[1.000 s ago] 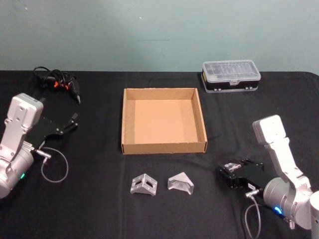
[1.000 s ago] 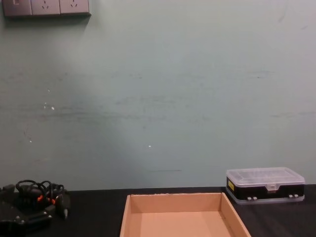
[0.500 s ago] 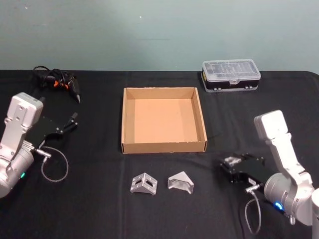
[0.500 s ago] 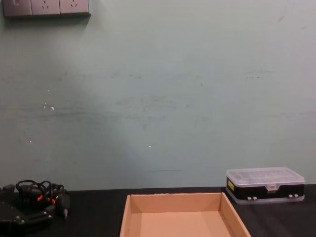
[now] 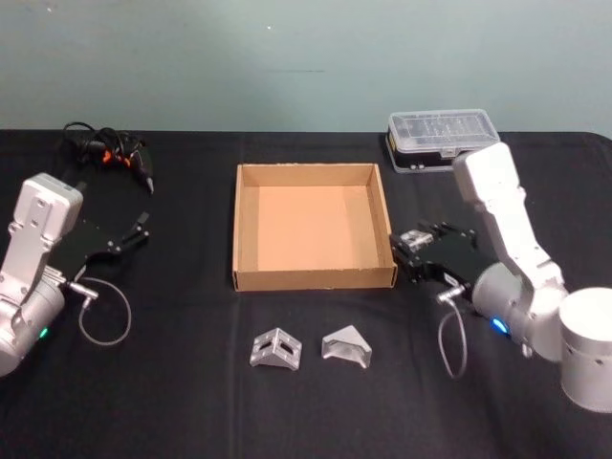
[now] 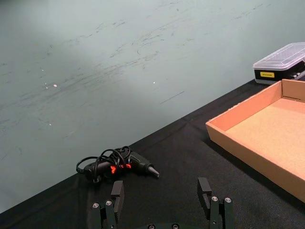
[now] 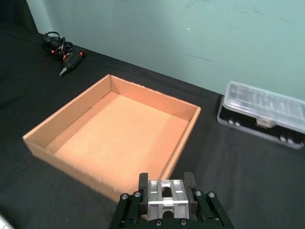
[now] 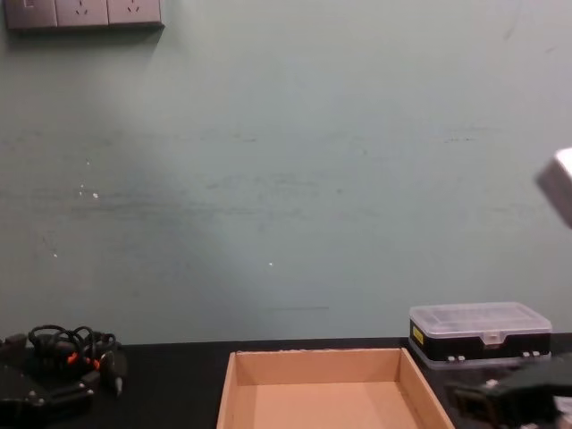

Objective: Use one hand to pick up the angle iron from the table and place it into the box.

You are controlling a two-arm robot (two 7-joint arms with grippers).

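Note:
My right gripper [image 5: 405,251] hangs just off the right front corner of the tan cardboard box [image 5: 316,280], shut on a silver angle iron [image 5: 414,236]. In the right wrist view the angle iron [image 7: 166,199] sits clamped between the black fingers [image 7: 143,182], with the box [image 7: 119,133] ahead and its floor bare. Two more angle irons lie on the black table [image 5: 191,382] in front of the box, one [image 5: 276,352] to the left of the other [image 5: 347,349]. My left gripper [image 5: 142,230] rests open at the table's left side, nothing between its fingers [image 6: 117,191].
A plastic case with a clear lid [image 5: 443,141] stands behind the box to the right. A black device with looped cables and orange marks [image 5: 110,153] lies at the back left. A loose cable loop [image 5: 103,323] trails from the left arm.
The right arm has swung from the front right of the table up to the box's right front corner, carrying the angle iron. The left arm has stayed put.

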